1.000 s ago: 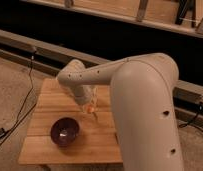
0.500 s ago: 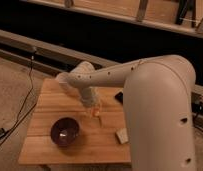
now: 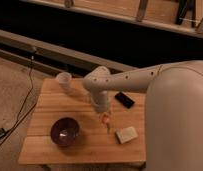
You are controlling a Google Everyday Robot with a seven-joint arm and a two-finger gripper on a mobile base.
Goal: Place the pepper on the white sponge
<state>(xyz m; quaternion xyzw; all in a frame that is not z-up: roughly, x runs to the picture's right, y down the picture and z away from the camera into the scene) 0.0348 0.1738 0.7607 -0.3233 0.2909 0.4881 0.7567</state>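
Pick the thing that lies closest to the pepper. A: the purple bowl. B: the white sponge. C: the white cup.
B: the pepper is at the gripper over the middle of the wooden table, with the white sponge just beside it; the purple bowl and white cup lie farther off.

The gripper (image 3: 106, 119), clamped on the pepper (image 3: 107, 121), hangs over mid-table (image 3: 45, 110). The way to the sponge (image 3: 127, 134) at 4 o'clock is bare. Bowl (image 3: 64, 131) at 8, cup (image 3: 64, 81) at 10, black block (image 3: 124, 99) at 1.
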